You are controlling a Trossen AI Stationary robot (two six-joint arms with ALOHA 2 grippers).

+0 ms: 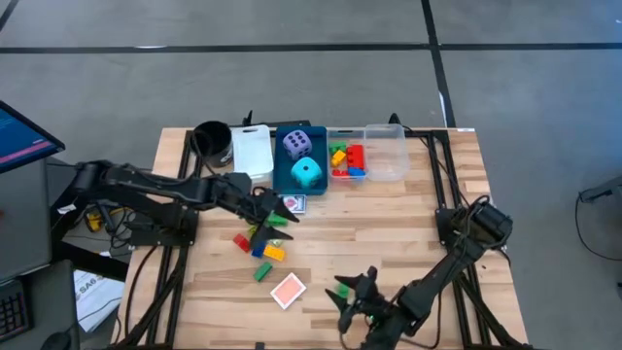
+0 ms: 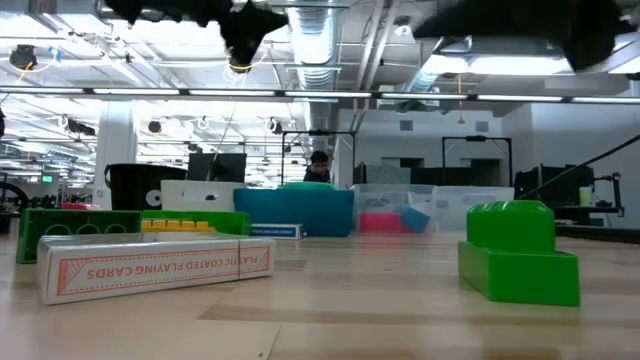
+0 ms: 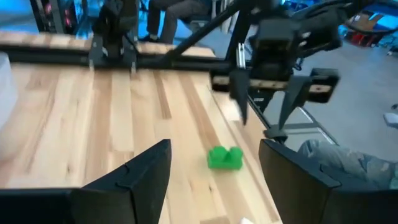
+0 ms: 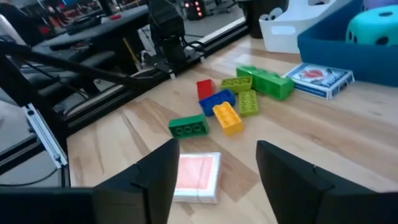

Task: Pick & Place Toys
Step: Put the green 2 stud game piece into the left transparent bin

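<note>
Both claws empty, fingers apart, over the wooden bench (image 1: 389, 233).
My right claw (image 4: 214, 180) faces the red-backed card box (image 4: 198, 177); left claw (image 3: 214, 180) alone shows the stray green plastic brick (image 3: 224, 157).

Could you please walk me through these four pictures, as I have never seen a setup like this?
These are two robot arms at a wooden table, each ending in a two-finger tool. One picture looks straight down, one looks level across the tabletop, and two come from cameras on the wrists. The left tool hangs over loose bricks; the right tool hangs near a green brick and a card pack. Both are open and hold nothing. The blue bin holds two dice; the clear bin holds bricks.
</note>
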